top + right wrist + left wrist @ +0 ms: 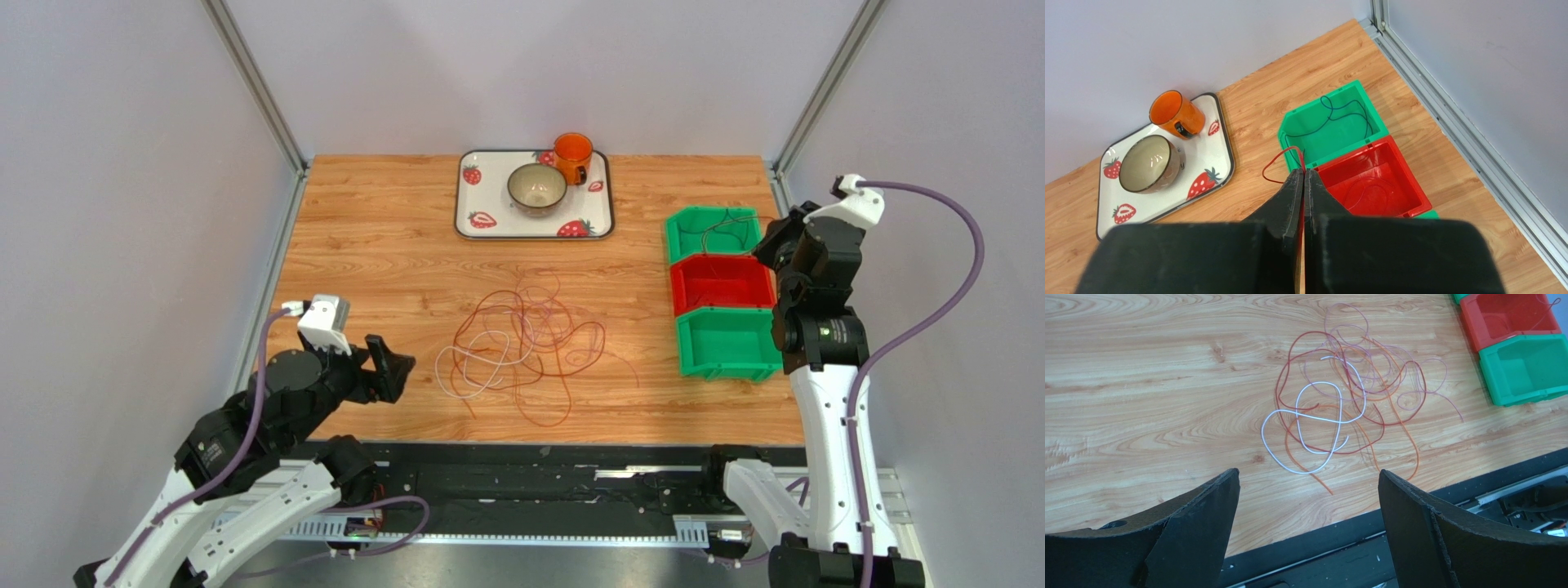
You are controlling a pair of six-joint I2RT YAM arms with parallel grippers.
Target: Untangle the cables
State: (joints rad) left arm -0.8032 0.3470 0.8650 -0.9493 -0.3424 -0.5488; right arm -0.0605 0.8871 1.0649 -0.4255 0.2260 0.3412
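Observation:
The cables (pixel 528 343) lie in a loose tangle of red, orange, white and pale purple loops on the wooden table, mid-front. In the left wrist view the tangle (pixel 1346 398) spreads ahead of my left gripper (pixel 1308 474), which is open, empty and raised over the table's front left. It also shows in the top view (pixel 390 368), left of the tangle. My right gripper (pixel 1303 172) is shut on a thin red cable (pixel 1290 147) that loops out from its tips, above the bins (pixel 775 249). A dark cable (pixel 1333 116) lies in the far green bin, a red one (pixel 1370 191) in the red bin.
Three bins stand in a row at the right: green (pixel 709 230), red (pixel 721 284), green (pixel 726 344). A strawberry tray (pixel 481 214) at the back holds a bowl (pixel 537 188) and an orange mug (pixel 572 156). A black rail (pixel 552 472) runs along the front edge.

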